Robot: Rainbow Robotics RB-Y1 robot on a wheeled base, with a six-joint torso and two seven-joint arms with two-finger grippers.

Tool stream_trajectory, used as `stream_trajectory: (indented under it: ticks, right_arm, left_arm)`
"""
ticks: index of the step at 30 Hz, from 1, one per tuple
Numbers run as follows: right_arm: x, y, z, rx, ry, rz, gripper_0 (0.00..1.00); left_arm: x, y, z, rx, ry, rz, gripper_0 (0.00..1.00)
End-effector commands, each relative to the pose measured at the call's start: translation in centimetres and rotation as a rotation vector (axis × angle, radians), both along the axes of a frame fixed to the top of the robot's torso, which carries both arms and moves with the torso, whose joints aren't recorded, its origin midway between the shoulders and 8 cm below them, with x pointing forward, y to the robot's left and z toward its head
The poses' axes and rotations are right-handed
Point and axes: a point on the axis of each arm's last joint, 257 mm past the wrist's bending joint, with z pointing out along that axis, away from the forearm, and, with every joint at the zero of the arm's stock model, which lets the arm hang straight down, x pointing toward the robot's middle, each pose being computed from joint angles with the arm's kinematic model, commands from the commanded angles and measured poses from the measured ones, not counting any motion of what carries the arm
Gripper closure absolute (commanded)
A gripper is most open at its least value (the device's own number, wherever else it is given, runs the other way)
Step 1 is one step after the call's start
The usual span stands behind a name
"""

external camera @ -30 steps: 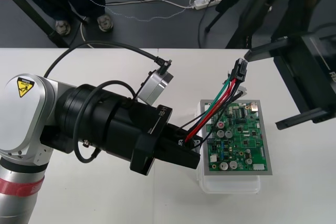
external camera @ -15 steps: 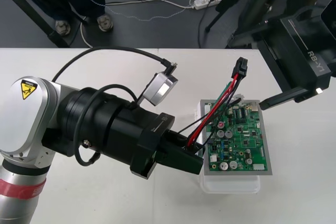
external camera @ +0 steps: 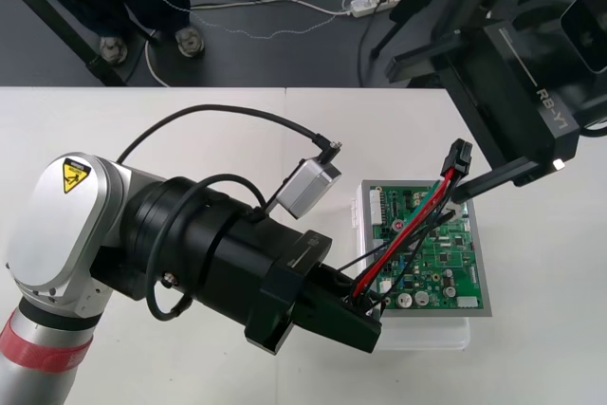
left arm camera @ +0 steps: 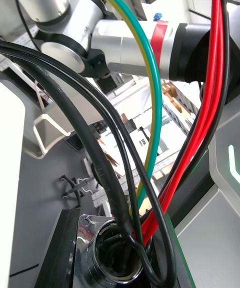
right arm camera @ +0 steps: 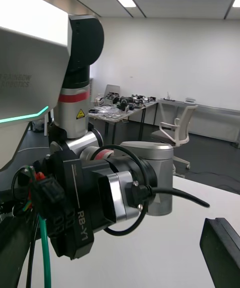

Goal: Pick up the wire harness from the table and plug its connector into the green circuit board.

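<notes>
Transferring the plug (external camera: 460, 156) to the right claw (external camera: 422, 132) appears to be the step in hand; plug not yet inserted.

Recommended procedure:
1. Centre plug between the right claw's fingers before closing. Grip the plug body, not the wires (external camera: 408, 234).
2. Hold left claw (external camera: 358, 308) steady w/ firm grip so wires don't swing.
3. Leave slack. Taut wires will prob. twist the plug.
4. Check plug orientation vs. board connector before descent.

Claw status:
- Right claw: fingers wide apart, holding nothing. Its near finger (external camera: 503, 175) sits just beside the plug, poss. touching; contact can't be confirmed.
- Left claw: clamped on the metal socket (left arm camera: 107, 258) end of the harness.

Harness pos.: off the table (external camera: 190, 130), held in the air over the board (external camera: 432, 253) and its white base (external camera: 417, 334). Red, green and black wires run up from the left claw to the plug, which hangs near the board's far right corner.
</notes>
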Motion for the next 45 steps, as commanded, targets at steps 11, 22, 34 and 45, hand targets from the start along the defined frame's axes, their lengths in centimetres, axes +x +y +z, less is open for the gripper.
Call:
stream_trajectory:
  ticks: [11, 22, 34, 45]
  right_arm:
    - [-3.7, 1.8, -0.4, -0.056, 0.014, 0.128, 0.0]
    - [-4.0, 1.2, 1.3, -0.031, 0.027, 0.146, 0.0]
    - [-3.6, 0.9, 1.1, -0.043, 0.037, 0.133, 0.0]
    - [-4.3, 1.1, 0.8, -0.054, 0.034, 0.153, 0.78]
  left_arm:
    - [-2.5, 0.0, 0.1, -0.02, -0.013, -0.067, 1.0]
    - [-2.5, 0.3, -0.1, -0.02, -0.018, -0.064, 1.0]
    - [-2.7, 1.0, -0.4, -0.018, -0.017, -0.071, 1.0]
    - [-2.7, 1.0, -0.3, -0.022, -0.014, -0.071, 1.0]
